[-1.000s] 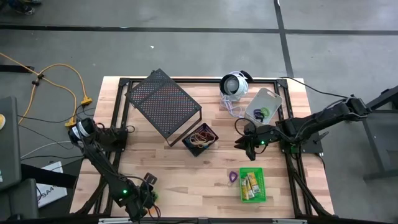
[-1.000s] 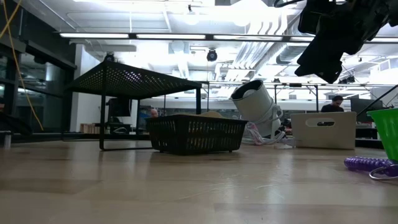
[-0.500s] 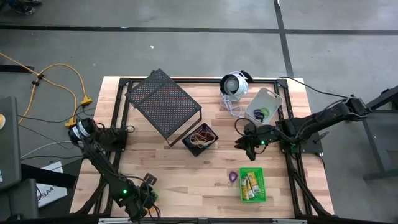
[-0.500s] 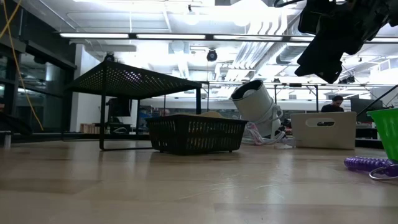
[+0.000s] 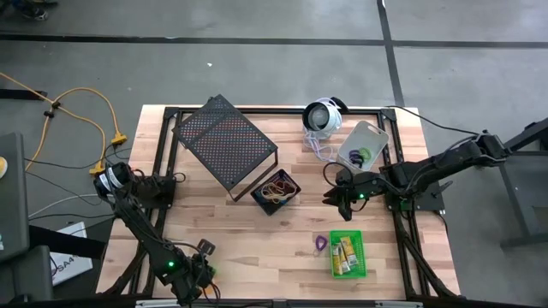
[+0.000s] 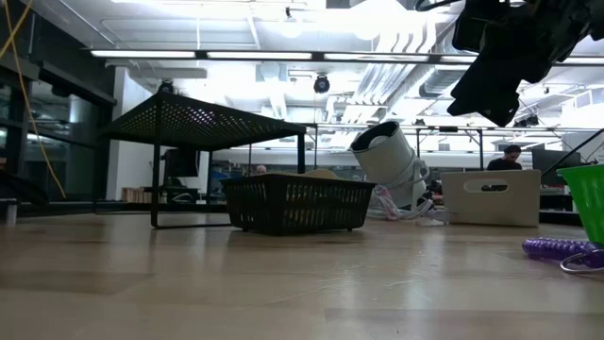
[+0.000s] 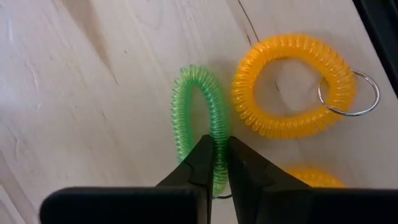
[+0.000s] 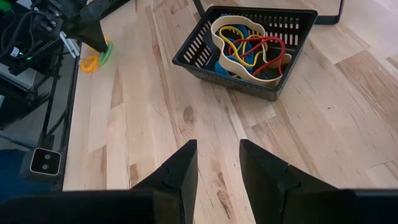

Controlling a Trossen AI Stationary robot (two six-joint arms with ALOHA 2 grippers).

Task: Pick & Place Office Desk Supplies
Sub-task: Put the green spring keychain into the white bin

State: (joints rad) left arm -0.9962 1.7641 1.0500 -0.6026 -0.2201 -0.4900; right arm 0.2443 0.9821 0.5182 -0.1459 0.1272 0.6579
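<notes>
**Two arms on the desk, left one has pinched the green coil**

Two grippers at work here. The left gripper [image 7: 216, 163] is down at the near left corner of the table [image 5: 257, 227], and its fingers are squeezed together on one side of the green coil loop [image 7: 198, 124], which lies flat on the wood. Just beside that loop is an orange coil loop [image 7: 291, 87] with a metal ring on it, not touching the fingers as far as I can see. A second bit of orange peeks out next to the fingers.

The right gripper [image 8: 216, 163] hangs above the right middle of the table with its fingers apart and nothing between them. It's pointed toward the black basket [image 8: 249, 46], which sits near the table's centre and holds a tangle of rubber bands [image 8: 249, 46] in red, yellow, cream and blue.

Other stuff: a green bin [image 5: 348, 254] with yellow pieces inside near the front right, a purple coil loop [image 5: 319, 244] just beside it, and a grey bin [image 5: 363, 145] at the back right with small loops in it.
</notes>
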